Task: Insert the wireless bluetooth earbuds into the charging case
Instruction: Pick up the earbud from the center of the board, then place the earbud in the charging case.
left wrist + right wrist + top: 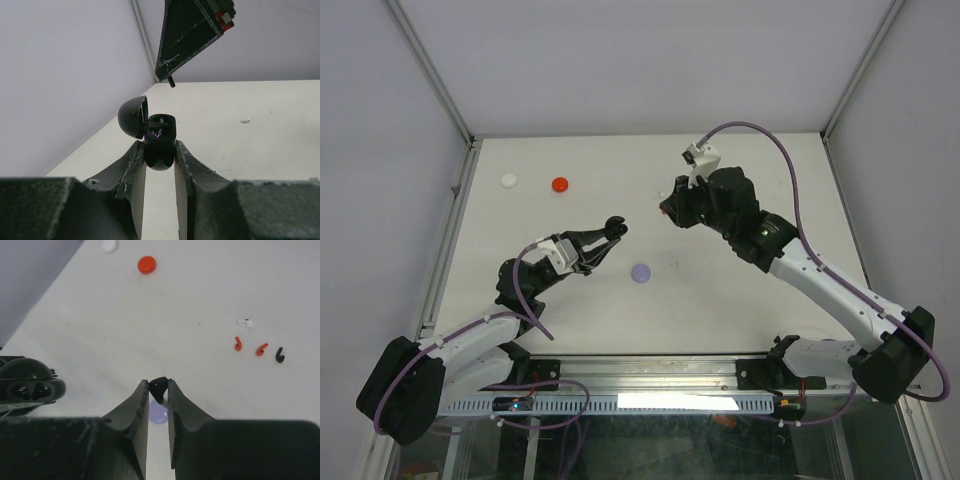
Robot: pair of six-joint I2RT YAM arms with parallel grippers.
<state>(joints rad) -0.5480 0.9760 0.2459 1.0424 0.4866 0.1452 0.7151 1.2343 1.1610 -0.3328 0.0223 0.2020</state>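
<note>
My left gripper [160, 146] is shut on a black charging case [160, 131], held above the table with its lid [133, 116] swung open to the left and two empty wells showing. In the top view this gripper [614, 231] hangs over the table's middle. My right gripper [158, 384] is shut on a black earbud [159, 389] and hovers just right of the case [33, 389]; its fingers [192, 35] loom above the case in the left wrist view. Loose on the table lie a white earbud [246, 322], two red earbuds [238, 343] [261, 349] and a black one [280, 355].
A closed lavender case [641, 272] rests on the table below the right gripper [668, 210]. A red case [560, 184] and a white case [509, 181] sit at the far left. Grey walls and frame posts [430, 75] enclose the table.
</note>
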